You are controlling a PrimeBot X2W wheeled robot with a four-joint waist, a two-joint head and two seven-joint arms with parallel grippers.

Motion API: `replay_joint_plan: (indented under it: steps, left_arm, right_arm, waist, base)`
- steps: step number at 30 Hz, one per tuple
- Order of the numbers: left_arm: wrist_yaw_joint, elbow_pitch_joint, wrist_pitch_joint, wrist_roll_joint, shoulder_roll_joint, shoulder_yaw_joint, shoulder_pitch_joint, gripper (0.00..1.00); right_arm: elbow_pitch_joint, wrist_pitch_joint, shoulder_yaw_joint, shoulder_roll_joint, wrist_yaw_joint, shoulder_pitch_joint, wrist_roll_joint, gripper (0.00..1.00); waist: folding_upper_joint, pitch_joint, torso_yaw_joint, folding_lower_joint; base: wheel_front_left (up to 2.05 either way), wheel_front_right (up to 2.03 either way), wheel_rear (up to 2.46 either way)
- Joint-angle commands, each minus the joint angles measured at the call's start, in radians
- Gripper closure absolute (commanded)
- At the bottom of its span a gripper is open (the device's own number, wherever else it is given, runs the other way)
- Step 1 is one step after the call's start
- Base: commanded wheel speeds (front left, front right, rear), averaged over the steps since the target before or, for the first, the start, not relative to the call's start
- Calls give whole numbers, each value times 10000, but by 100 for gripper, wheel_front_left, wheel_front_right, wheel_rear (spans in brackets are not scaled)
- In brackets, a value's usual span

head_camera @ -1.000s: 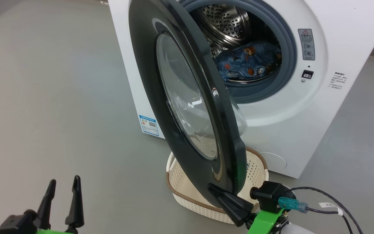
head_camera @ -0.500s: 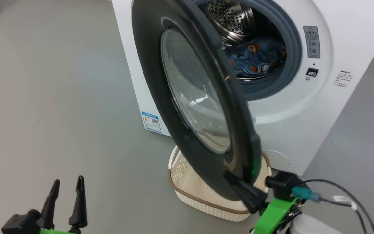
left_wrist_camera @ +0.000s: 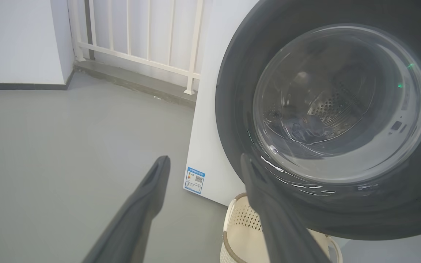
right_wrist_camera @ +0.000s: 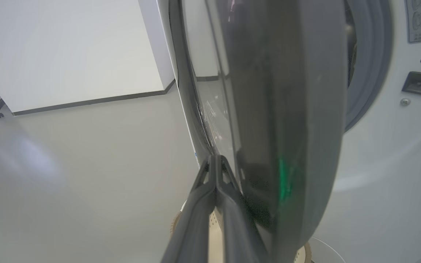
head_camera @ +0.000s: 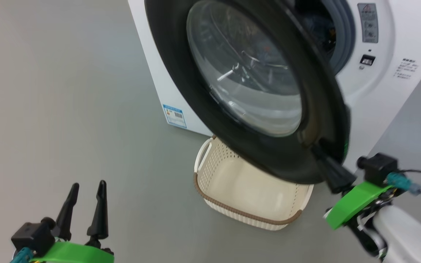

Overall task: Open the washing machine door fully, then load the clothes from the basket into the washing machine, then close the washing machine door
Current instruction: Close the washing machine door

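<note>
Black door (head_camera: 247, 84): hangs part-way across the mouth of the washing machine (head_camera: 378, 102). It is hinged at the left edge of the front, and its free edge stands apart from the latch side.
Right gripper (head_camera: 317, 150): fingers pinched together and holding nothing. The tips rest against the door's lower outer rim, likely because a closed, stiff point pushes better than a spread one.
Left gripper (head_camera: 88, 183): fingers spread wide and empty, well above the floor (head_camera: 68, 109) left of the door, probably parked out of the door's sweep.
Clothes (left_wrist_camera: 302, 128): a dim bluish heap seen through the glass, low in the drum.
Basket (head_camera: 254, 190): on the floor against the bottom edge of the machine's front, under the door. Its visible inside is bare.
Step in hand: closing the door, by my reading; loading looks finished.
Risk: the tips could slip off the curved, glossy rim.
</note>
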Motion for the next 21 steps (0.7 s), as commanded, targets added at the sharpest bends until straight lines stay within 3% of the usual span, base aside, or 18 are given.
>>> replay_joint_plan:
  steps: [1, 15, 21]
  left_arm:
    - [-35, -232, -107, -61, 283, 283, -453, 0]
    - [-35, -575, -107, -182, 160, 232, -1274, 0]
    - [-35, -779, -107, -171, 85, 490, -1476, 0]
  right_arm:
    - [-143, -51, -196, -244, -4, -295, -121, 100]
    - [129, -51, -1910, -786, -4, -2028, -568, 100]
    - [465, -51, -2143, -1042, -4, -2927, -841, 100]
  waist:
    - [0, 289, 97, 0]
    - [0, 2058, 188, 0]
    - [0, 2508, 121, 0]
  base:
    - [0, 0, 0]
    - [0, 0, 0]
    - [0, 0, 0]
